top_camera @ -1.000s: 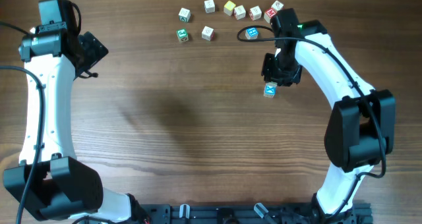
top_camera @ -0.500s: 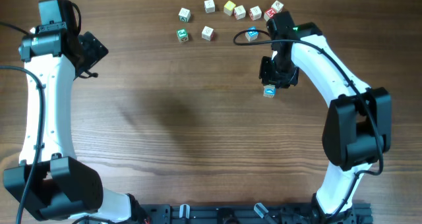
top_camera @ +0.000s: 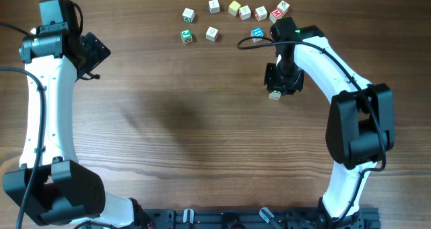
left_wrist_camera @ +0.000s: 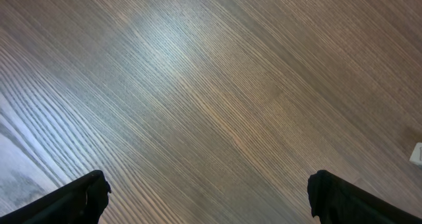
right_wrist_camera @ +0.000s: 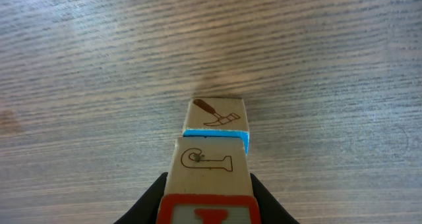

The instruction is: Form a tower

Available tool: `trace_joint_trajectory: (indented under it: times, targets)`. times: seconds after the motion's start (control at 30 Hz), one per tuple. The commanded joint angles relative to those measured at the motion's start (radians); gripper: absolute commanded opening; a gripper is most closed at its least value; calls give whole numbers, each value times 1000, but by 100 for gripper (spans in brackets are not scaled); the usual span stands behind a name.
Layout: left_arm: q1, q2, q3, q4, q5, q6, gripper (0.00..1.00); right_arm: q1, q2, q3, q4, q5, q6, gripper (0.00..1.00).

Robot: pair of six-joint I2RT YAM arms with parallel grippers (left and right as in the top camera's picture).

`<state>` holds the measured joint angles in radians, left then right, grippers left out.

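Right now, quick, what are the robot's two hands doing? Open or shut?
The left gripper is open, holding nothing.
The right gripper is shut on a wooden letter cube.

- On the held cube [right_wrist_camera: 206, 161], gripped between the fingers of the right hand [right_wrist_camera: 210, 201], the pale face in view carries a brown line drawing, hooked like a clamp. There is no letter on it.
- The face of that cube nearest the wrist has a red border and the top of a red letter. It is cut off, so I can't say which letter.
- On the lower cube [right_wrist_camera: 216, 115], just past the fingertips, a hammer is drawn in brown above a blue edge.
- The loose cubes [top_camera: 244, 12] on the desk beyond the hand show green, red and blue marks, too small to read.
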<state>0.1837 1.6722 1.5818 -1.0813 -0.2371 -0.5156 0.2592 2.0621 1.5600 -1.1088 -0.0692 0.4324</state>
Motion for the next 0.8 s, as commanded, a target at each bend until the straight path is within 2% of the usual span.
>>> trace_joint_trajectory:
  times: [0.0, 0.77]
  targets:
    - [3, 9, -5, -1, 2, -17, 100, 1, 25, -5, 1, 25, -14, 5]
    - [3, 9, -5, -1, 2, -17, 100, 1, 21, 27, -13, 24, 22, 4]
